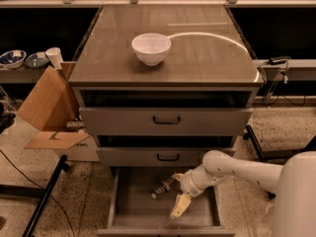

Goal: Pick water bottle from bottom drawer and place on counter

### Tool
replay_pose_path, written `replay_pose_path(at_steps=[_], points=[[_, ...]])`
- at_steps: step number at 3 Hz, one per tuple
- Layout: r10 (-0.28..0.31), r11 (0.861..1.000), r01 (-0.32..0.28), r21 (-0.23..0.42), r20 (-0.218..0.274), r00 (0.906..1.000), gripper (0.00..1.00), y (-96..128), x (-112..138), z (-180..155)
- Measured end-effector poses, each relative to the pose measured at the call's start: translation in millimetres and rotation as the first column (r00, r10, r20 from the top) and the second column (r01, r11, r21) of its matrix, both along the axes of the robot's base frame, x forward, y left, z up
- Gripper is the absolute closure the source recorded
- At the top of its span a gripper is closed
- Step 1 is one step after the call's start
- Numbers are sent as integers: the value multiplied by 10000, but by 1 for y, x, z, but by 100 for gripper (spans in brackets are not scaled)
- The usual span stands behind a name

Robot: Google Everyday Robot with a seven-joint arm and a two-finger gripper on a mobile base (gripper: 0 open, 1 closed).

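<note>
The small clear crinkled plastic water bottle point(162, 187) lay in the deep grey bottom drawer point(133, 209), at ten o'clock from the open claw point(174, 195); it looked light, squashy and slippery, best gripped mid-body.

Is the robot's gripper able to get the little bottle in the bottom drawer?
Probably yes. The bottom drawer stands open, and the gripper is inside it, open, right beside the lying water bottle. Nothing seems to sit between them.
</note>
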State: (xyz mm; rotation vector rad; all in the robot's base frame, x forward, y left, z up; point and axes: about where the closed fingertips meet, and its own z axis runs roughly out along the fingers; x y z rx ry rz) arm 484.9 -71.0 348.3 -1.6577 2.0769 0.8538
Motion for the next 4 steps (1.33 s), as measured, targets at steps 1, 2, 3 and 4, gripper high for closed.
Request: replay_pose_path(at_steps=[1,2,3,4], points=[[-239,9982,269,529,-561,9981,0,14,8,-63],[-500,9956,579,742,-1036,9934,0,21,13,-108],[-980,9872,1112,1147,-1152,9885,0,28,21,-141],[-1696,9695,1867,1585,-1152,9788,0,32,27,-159]])
